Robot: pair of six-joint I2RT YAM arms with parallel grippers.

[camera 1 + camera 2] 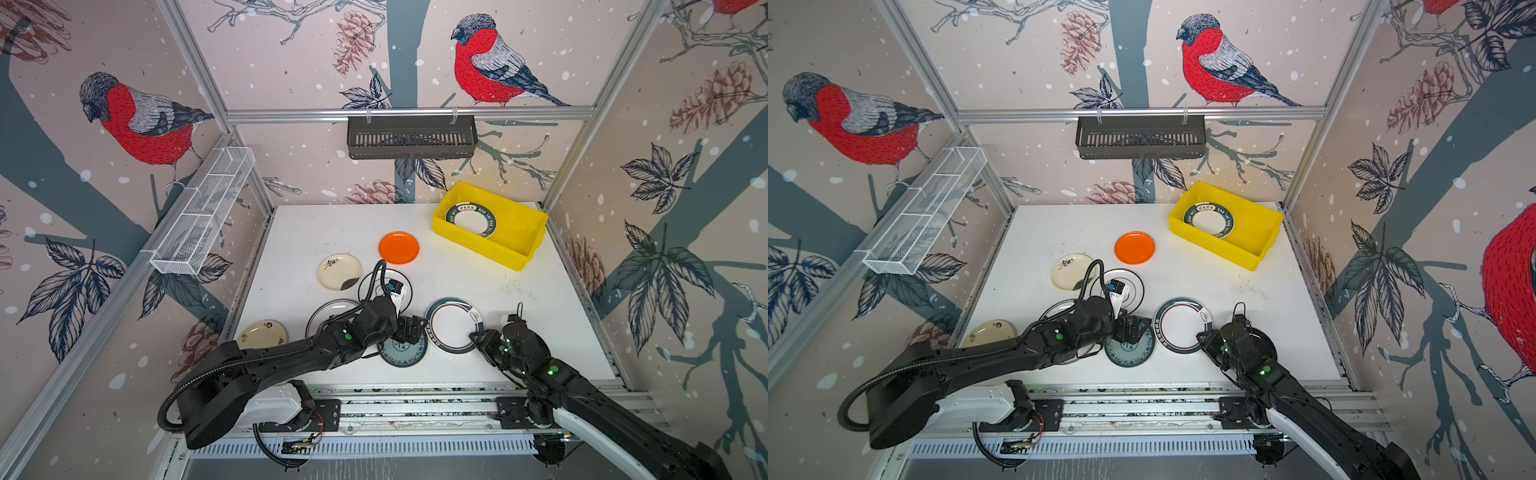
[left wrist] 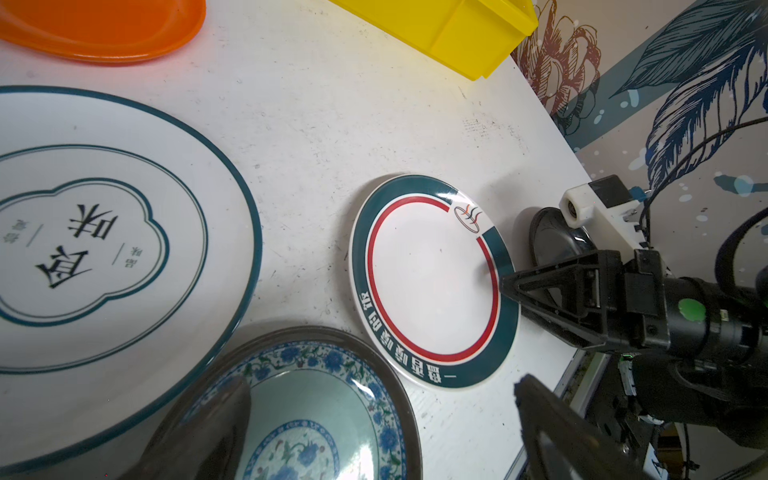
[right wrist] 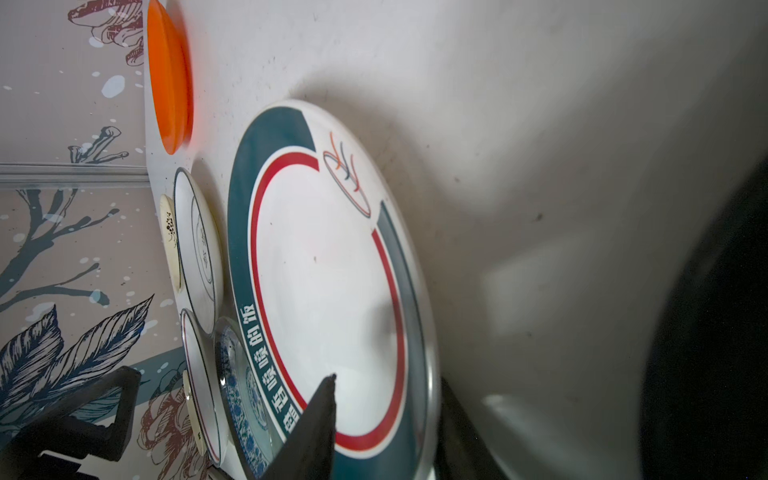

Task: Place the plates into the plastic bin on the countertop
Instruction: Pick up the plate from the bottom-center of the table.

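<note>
My right gripper [image 1: 475, 336] is closing on the near right edge of a white plate with a teal and red ring [image 1: 451, 326]. One finger is over its face and the other under its rim [image 3: 428, 357]. My left gripper [image 1: 409, 330] hangs open just above a blue-patterned plate [image 2: 316, 415], touching nothing. The yellow plastic bin [image 1: 490, 247] stands at the back right of the countertop [image 1: 519, 299] with one dark-rimmed plate [image 1: 473, 219] inside. Orange [image 1: 399, 248], cream floral [image 1: 338, 272] and white dark-rimmed [image 2: 104, 249] plates lie in the middle.
A second white plate [image 1: 328, 311] and a cream one [image 1: 262, 332] lie partly under my left arm. A black plate [image 2: 557, 245] sits under my right wrist. A black slatted basket [image 1: 411, 137] and a white mesh basket [image 1: 203, 212] hang on the frame rails.
</note>
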